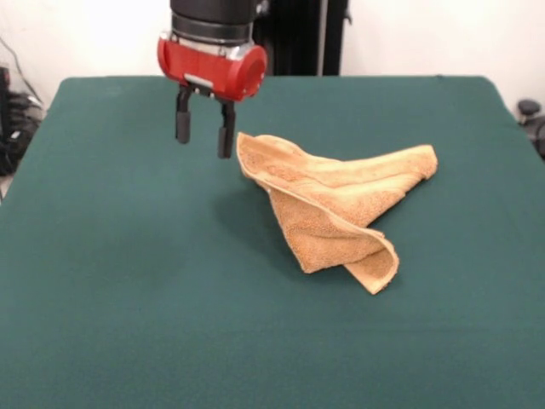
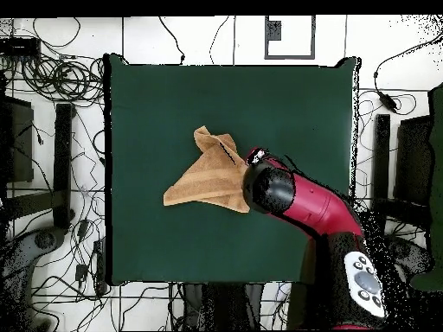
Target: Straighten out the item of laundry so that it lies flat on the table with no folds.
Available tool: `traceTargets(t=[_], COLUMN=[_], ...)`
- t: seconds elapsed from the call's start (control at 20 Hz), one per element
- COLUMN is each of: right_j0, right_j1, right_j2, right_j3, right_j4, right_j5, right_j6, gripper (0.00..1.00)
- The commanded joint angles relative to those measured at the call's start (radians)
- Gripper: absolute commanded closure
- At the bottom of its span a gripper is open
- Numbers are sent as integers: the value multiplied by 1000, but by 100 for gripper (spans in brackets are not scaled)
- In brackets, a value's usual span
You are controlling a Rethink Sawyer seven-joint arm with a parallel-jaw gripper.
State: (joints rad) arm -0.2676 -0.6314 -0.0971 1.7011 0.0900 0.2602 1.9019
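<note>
The large rectangular table with the dark green felt-like cover [image 1: 128, 281] is filling most of the front view. The red and black robot arm [image 2: 316, 207] is reaching over it; in the overhead view the arm is coming from the bottom right and its round black end is covering one edge of the towel.

The small tan-orange terry towel [image 1: 336, 204] is lying near the middle of the table, a little toward the right in the front view. It is not lying flat: it is folded over itself in a rough triangle, with one layer curling up into a loose flap at the near corner, and a woven band is running along the upper hem.

The black two-finger gripper [image 1: 204, 132] is hanging just beside the left tip of the towel. Its fingers [image 1: 182, 119] are standing apart and are holding nothing
</note>
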Motion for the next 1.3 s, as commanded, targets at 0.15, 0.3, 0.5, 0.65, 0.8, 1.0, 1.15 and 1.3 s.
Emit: traceTargets(t=[0.15,0.3,0.5,0.65,0.8,1.0,1.15,1.3], right_j0=[65,93,125,138,152,177,155,147], right_j1=[41,28,18,11,5,13,24,29], right_j2=[117,93,68,59,51,32,53,55], right_j3=[117,110,106,110,114,119,128,126], right_j4=[77,98,124,140,159,177,176,170], right_j5=[-40,-1,30,37,47,39,16,11], right_j6=[235,242,253,252,251,258,231,215], gripper=[0,0,0,0,0,0,0,0])
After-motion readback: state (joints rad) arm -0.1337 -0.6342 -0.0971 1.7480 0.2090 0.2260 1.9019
